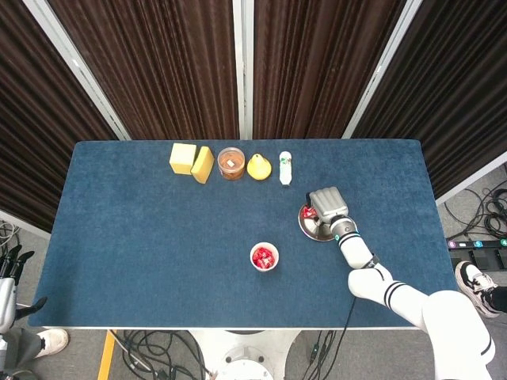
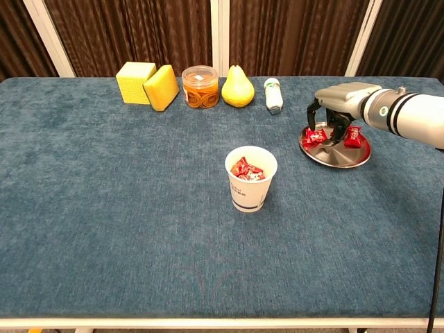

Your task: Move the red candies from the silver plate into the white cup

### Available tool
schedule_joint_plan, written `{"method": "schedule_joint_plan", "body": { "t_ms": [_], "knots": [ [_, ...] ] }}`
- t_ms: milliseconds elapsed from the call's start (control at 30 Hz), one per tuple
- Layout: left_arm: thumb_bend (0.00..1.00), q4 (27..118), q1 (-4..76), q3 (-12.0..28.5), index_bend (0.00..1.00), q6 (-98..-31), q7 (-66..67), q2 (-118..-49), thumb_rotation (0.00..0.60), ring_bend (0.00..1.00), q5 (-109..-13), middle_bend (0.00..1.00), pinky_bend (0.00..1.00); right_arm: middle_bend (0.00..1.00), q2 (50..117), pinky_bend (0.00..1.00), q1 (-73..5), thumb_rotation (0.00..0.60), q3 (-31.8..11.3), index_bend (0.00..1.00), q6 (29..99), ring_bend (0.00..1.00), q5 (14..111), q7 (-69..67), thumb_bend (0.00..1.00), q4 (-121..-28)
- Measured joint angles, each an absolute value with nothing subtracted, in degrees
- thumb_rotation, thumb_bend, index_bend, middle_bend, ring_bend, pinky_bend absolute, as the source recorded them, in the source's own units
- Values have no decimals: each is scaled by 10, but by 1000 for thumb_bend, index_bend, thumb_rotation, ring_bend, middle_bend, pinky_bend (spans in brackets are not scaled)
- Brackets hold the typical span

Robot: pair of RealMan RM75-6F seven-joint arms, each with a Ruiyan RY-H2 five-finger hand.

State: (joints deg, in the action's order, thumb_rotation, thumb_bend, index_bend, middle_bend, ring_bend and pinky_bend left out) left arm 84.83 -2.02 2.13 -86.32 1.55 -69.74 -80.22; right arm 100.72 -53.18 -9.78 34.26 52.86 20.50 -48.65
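Note:
The silver plate sits right of centre and also shows in the head view. My right hand hangs low over it, fingers curled down and pinching a red candy against the plate's left side. A second red candy lies by the right rim. From above, my right hand hides most of the plate, with one red candy showing at its left. The white cup, also in the head view, stands upright mid-table with several red candies inside. My left hand stays off the table's left edge, fingers apart and holding nothing.
Along the far edge stand a yellow block, a yellow sponge, a clear jar of snacks, a yellow pear and a small white bottle lying on its side. The bottle is just behind the plate's left.

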Motion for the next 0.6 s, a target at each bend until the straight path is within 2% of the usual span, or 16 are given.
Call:
{"method": "schedule_joint_plan", "body": {
  "t_ms": [67,300,433,600],
  "knots": [
    [0,847,-20,21,216,-863,14,-698,600,141,-802,172,163,979,1012,1000,-533,600,-98,453,340,992,529,205,245,-481],
    [0,843,-21,22,216,-863,9,-699,600,141,-801,172,163,979,1018,1000,-534,600,-101,547,339,996,533,203,387,-473],
    [0,841,-22,22,216,-865,8,-700,600,141,-801,172,163,979,1009,1000,-532,600,-105,559,347,996,539,196,395,-492],
    [0,843,-21,23,216,-864,10,-699,600,141,-803,172,163,979,969,1000,-521,600,-109,562,374,996,565,179,394,-571]
  ]
}}
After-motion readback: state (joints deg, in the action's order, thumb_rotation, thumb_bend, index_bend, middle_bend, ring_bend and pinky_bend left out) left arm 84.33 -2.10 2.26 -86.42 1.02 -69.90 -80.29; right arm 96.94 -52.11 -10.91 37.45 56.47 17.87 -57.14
